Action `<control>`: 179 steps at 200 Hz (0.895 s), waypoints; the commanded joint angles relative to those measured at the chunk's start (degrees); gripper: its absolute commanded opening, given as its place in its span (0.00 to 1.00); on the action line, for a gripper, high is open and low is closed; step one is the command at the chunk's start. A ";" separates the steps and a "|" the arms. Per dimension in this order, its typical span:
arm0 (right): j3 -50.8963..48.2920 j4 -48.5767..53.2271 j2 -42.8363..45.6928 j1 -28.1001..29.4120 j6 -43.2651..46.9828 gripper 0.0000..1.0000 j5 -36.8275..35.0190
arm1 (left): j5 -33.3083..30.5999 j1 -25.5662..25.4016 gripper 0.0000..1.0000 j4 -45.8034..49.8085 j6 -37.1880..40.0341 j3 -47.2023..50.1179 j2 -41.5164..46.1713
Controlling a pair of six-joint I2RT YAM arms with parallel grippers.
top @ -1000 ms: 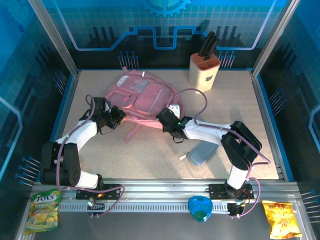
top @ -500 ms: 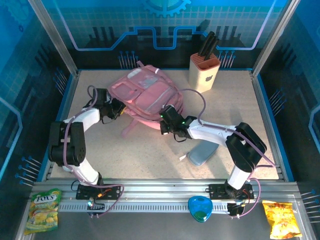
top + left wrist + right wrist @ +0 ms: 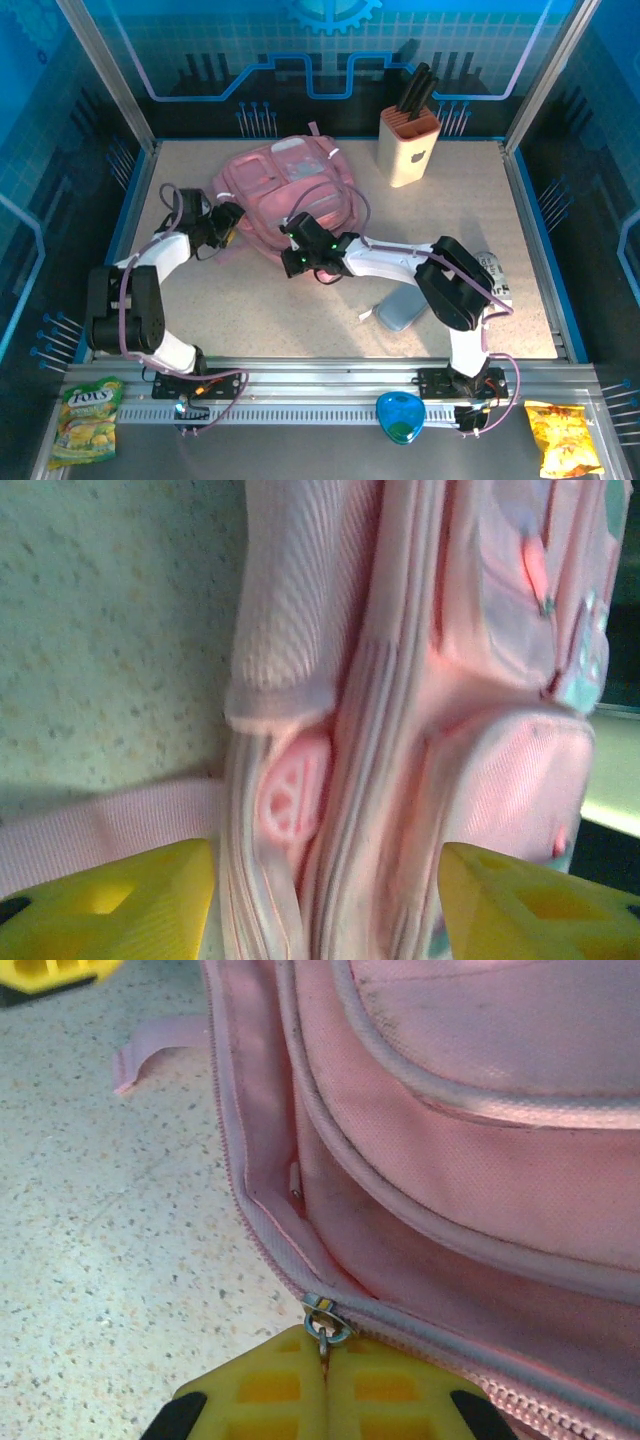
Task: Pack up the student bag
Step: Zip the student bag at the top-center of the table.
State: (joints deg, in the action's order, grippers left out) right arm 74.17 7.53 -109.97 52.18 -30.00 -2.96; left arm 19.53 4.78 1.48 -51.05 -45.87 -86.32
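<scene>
A speckled beige tabletop (image 3: 280, 315) lies inside a blue-walled cell. From above, the student bag (image 3: 285, 180) lies flat toward the back, left of a knife block (image 3: 409, 148). A grey pouch (image 3: 405, 308) waits well apart on the near side. The left gripper (image 3: 226, 224) sits at the bag's left edge and the right gripper (image 3: 299, 252) at its near edge.

The left wrist view has the gripper spread wide. The bag's ribbed side stands between the yellow fingers (image 3: 110, 905), and a strap (image 3: 110, 820) runs off to one side. Whether either finger touches the fabric I cannot tell.

In the right wrist view the fingers are pressed together, pinching the metal zip pull (image 3: 323, 1320) at the corner of the bag's zip.

The step in hand looks like unzipping the bag for loading. Next, the pull should be drawn along the track, with the left gripper closing on the side to stop the soft fabric from dragging.
</scene>
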 commanded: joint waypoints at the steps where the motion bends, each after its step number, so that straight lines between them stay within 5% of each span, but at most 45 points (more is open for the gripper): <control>1: 2.64 -3.11 -1.01 0.99 -0.39 0.00 3.13 | 6.85 0.23 0.63 -0.91 -2.39 3.80 2.57; 109: 1.99 -3.55 -1.40 0.89 -0.99 0.00 3.69 | 9.61 -3.93 0.62 -11.53 -12.83 10.97 1.37; 179: 0.02 -2.03 0.16 0.88 0.03 0.00 0.87 | 8.82 -4.61 0.30 -14.01 -13.59 10.18 -2.07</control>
State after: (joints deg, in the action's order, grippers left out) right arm 74.87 6.39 -110.83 52.18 -30.59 -1.08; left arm 27.51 0.56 -10.63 -64.25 -34.65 -87.35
